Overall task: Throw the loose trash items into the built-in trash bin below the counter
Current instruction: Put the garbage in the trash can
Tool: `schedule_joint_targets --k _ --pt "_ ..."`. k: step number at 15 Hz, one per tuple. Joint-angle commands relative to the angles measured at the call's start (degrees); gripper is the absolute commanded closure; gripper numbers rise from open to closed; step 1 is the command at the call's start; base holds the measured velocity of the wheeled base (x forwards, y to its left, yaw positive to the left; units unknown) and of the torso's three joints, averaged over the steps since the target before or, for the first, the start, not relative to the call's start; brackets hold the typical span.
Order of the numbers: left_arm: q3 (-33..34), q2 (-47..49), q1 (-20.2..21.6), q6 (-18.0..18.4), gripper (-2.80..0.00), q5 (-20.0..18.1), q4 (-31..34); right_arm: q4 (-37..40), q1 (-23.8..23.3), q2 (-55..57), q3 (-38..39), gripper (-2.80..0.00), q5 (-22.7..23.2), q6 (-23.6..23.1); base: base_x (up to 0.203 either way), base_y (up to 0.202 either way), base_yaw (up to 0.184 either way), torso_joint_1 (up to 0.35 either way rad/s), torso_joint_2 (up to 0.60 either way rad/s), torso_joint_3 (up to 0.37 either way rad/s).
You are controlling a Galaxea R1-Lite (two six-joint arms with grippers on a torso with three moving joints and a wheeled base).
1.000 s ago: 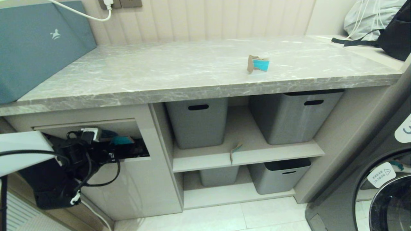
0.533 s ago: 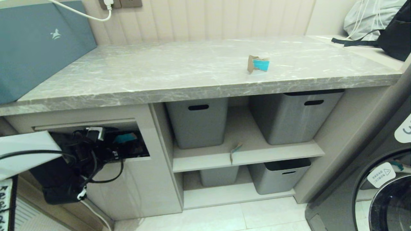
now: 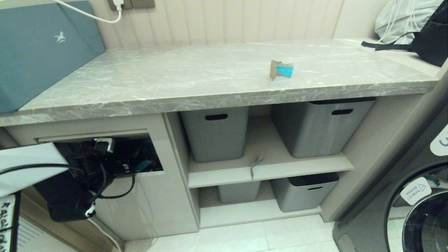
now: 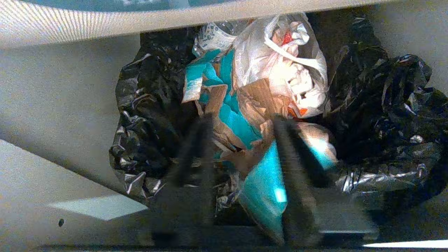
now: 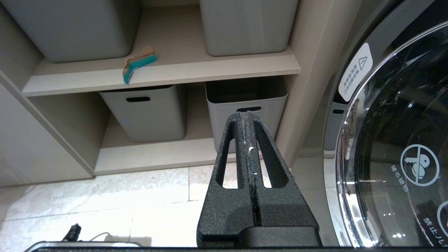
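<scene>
left tool [image 4: 241,154] fingers blurred; the flap opening [image 3: 105,154] hides its tip in shadow.

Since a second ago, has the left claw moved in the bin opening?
Yes. The left claw has pushed deeper into the built-in trash bin, toward the opening's right edge, and its fingers have opened.

Polished marble-look counter [image 3: 196,80], glossy beige bin front [image 3: 154,206], matt grey plastic tubs [image 3: 215,134], torn cardboard scrap [image 3: 280,70], crinkly shiny black liner [image 4: 381,105].

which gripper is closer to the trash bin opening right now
Left. The left gripper is inside the bin opening, over the black bag. The right gripper hangs off by the washer.
</scene>
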Motion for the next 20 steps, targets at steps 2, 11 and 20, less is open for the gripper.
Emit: schedule_joint_targets --k 2,11,20 --pt "1.9 -1.3 0.0 0.0 -2.80 0.0 -0.4 0.0 0.0 0.0 0.0 0.00 0.0 0.0 0.000 0.000 0.000 0.000 0.00 0.000" --pt "10.5 -8.5 -0.2 -0.1 -2.80 -0.1 -1.1 0.0 0.0 0.0 0.0 0.00 0.0 0.0 0.000 0.000 0.000 0.000 0.00 0.000" --pt "21.5 -16.9 -0.6 -0.3 0.00 -0.1 -3.0 0.0 0.0 0.0 0.0 0.00 0.0 0.0 0.000 0.000 0.000 0.000 0.00 0.000"
